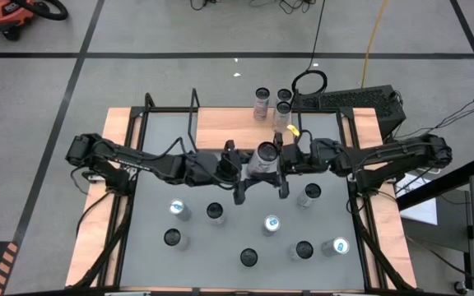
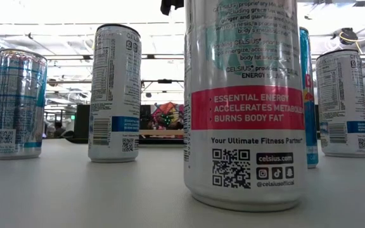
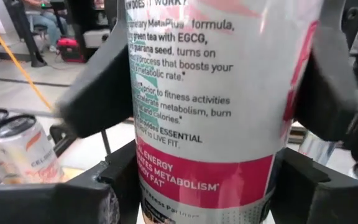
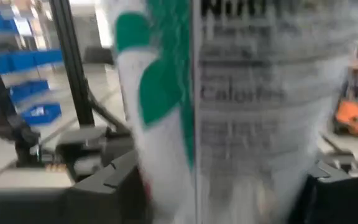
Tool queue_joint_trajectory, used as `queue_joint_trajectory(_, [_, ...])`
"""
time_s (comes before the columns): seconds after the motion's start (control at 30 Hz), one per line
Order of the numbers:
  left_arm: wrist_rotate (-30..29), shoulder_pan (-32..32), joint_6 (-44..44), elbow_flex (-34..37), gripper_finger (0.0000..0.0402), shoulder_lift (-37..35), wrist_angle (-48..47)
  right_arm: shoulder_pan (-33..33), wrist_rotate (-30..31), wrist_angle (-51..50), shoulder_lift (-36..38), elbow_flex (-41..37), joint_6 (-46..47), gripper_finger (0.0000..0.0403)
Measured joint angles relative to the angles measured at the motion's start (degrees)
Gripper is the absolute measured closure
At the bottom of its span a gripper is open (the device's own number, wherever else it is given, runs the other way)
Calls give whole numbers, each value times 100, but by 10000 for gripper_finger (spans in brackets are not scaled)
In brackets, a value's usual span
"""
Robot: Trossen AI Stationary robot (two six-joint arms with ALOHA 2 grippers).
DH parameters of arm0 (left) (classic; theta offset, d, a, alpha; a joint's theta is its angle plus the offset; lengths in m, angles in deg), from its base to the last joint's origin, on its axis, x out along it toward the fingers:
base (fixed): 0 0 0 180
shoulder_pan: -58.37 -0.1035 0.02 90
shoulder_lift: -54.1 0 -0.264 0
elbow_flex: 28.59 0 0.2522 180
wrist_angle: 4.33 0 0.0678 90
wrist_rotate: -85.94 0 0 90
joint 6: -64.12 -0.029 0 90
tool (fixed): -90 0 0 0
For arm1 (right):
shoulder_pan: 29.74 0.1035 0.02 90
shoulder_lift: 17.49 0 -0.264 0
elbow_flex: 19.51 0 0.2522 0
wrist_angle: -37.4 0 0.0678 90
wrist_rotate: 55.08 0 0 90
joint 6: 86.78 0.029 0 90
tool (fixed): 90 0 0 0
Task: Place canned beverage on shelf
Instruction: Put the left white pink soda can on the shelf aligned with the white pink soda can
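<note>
A white canned beverage (image 1: 266, 158) with a pink band stands upright in the air over the middle of the table, between my two arms. My left gripper (image 1: 249, 168) reaches it from the table's left and is shut on it. My right gripper (image 1: 285, 164) stands level at the can's right side; whether it touches the can, I cannot tell. The can (image 4: 229, 112) fills the right wrist view. The shelf (image 1: 220, 125), a light-wood board with black rod ends, lies beyond the can at the far side. Three cans (image 1: 262, 102) stand at its far edge. My left gripper pinches the can's lower body at the pink band (image 3: 151, 180) between its two fingers (image 3: 114, 186), one on each side. The fingers come level from the table's left. The can stays upright, lifted clear of the table.
Several more cans (image 1: 215, 212) stand spread over the grey tabletop (image 1: 151, 205) on the near side of my arms, and they fill the low view (image 2: 243, 101). A black keyboard (image 1: 348, 100) and a coiled cable (image 1: 309, 80) lie past the far right corner.
</note>
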Motion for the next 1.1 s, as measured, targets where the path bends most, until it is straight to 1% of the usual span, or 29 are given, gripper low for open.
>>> queue_joint_trajectory(0.1, [-86, 0, 26, 3, 150, -2, -76, 0, 143, -871, 214, 205, 82, 140])
queue_joint_trajectory(0.2, [-193, -4, 46, 3, 150, -4, -250, 0, 301, -2082, 379, 628, 154, 120])
queue_joint_trajectory(0.33, [-201, -25, 31, 3, 150, -4, -545, 0, 334, -3798, 349, 1500, 283, 104])
queue_joint_trajectory(0.43, [-200, -58, 43, 87, 150, 22, -622, 0, 568, -5098, 178, 2294, 294, 101])
queue_joint_trajectory(0.6, [-197, -105, 151, 381, 150, 26, -647, 7, 600, -6710, -370, 3596, 283, 101])
queue_joint_trajectory(0.73, [-173, -140, 192, 475, 151, 31, -758, 9, 591, -7721, -1057, 4629, 230, 101])
queue_joint_trajectory(0.97, [-174, -138, 195, 556, 151, 31, -752, 7, 576, -9112, -2381, 6318, -15, 101])
queue_joint_trajectory(1.1, [-173, -138, 197, 556, 151, 31, -739, 9, 571, -9796, -2926, 7036, -79, 101])
